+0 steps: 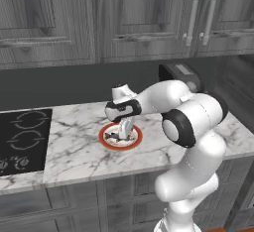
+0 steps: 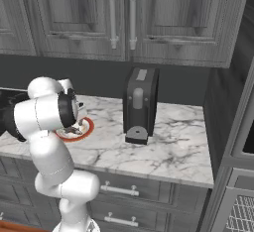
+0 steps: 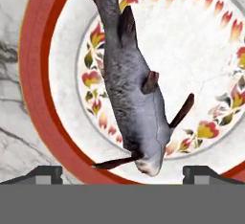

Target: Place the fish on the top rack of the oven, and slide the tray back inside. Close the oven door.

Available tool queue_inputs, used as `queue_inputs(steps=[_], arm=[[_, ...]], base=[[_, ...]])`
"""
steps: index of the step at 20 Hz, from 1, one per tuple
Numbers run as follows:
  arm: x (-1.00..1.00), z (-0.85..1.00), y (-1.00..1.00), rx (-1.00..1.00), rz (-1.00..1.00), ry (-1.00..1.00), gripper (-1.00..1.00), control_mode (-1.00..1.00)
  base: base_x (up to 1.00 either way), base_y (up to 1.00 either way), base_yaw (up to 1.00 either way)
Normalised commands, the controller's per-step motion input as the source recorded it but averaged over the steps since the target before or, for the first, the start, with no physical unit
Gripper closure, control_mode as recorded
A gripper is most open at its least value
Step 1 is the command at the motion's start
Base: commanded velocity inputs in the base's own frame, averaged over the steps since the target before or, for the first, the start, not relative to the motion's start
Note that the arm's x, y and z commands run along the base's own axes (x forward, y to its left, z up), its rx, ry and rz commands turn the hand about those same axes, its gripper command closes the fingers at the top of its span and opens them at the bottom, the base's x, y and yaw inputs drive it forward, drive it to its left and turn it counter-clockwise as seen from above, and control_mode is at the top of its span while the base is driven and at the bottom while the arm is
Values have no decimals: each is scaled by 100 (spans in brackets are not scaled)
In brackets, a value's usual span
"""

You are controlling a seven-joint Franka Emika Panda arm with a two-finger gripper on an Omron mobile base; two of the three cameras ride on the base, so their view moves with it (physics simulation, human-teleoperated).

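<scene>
1. Nothing is done yet: the claw [image 3: 122,173] hangs spread wide over the fish [image 3: 131,94], not gripping it.
2. The fish lies on the red-rimmed plate [image 1: 120,137] on the marble counter [image 1: 74,146].
3. The right base view adds a coffee machine [image 2: 140,104] and the oven's [image 2: 243,196] edge; rack and door work remain.

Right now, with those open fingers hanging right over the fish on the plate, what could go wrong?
1. The fish lies slanted between the wide-open fingers, with its head end nearest them; closing there might pinch only the narrow head, and it could slip out.
2. Coming down further, a fingertip might strike the red-rimmed plate and shove it across the marble counter.
</scene>
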Motion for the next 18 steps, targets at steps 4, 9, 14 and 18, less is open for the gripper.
queue_inputs(steps=[4, 9, 14, 18], arm=[[35, -41, 6, 0, 0, -2, -100, -100], [32, -43, 11, 0, 0, -3, -100, -100], [18, -32, 6, 0, 0, -4, -100, -100], [-2, -5, 0, 0, 0, -8, 100, -100]], base=[[0, 0, 0], [0, 0, 0], [0, 0, 0], [0, 0, 0]])
